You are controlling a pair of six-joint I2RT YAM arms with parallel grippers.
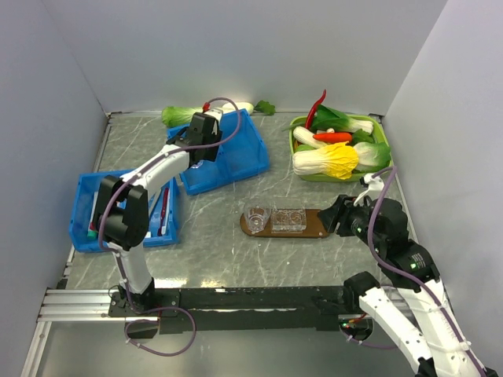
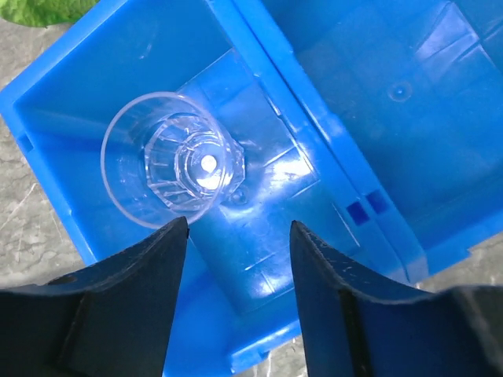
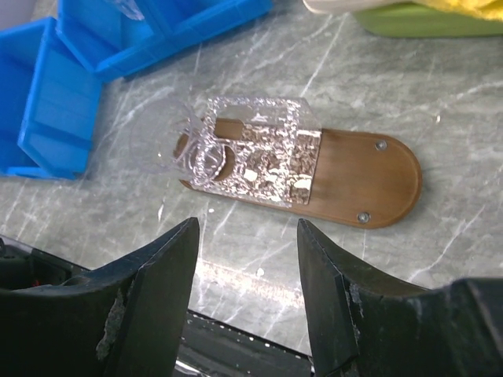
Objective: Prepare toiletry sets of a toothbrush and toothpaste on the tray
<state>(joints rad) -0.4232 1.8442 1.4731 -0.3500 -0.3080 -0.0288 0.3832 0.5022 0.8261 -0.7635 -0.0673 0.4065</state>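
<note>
Fetching another cup from the far blue bin (image 2: 78, 86)

The left gripper (image 2: 238, 229), stretched far and pointing down, is part-open and empty. The clear cup (image 2: 171, 159) sits just off its left finger, so it likely needs to shift across, then descend. The right gripper (image 3: 245, 229) (also part-open, empty) hovers near the wooden tray (image 3: 377, 177).

Colour rundown: the surface (image 1: 220, 259) is grey marble-look with thin white veins. The tray (image 3: 369, 177) is dark brown wood. The cups (image 3: 267, 149) on it are clear with a sparkly cut-glass pattern, and so is the cup (image 2: 169, 157) in the bright blue bin (image 2: 377, 94). The veg tray (image 1: 294, 145) is lime green, the cabbage (image 1: 334, 161) white and yellow, the chilli (image 1: 317, 106) red. The left end effector (image 2: 239, 226) and right end effector (image 3: 247, 224) are black.
</note>
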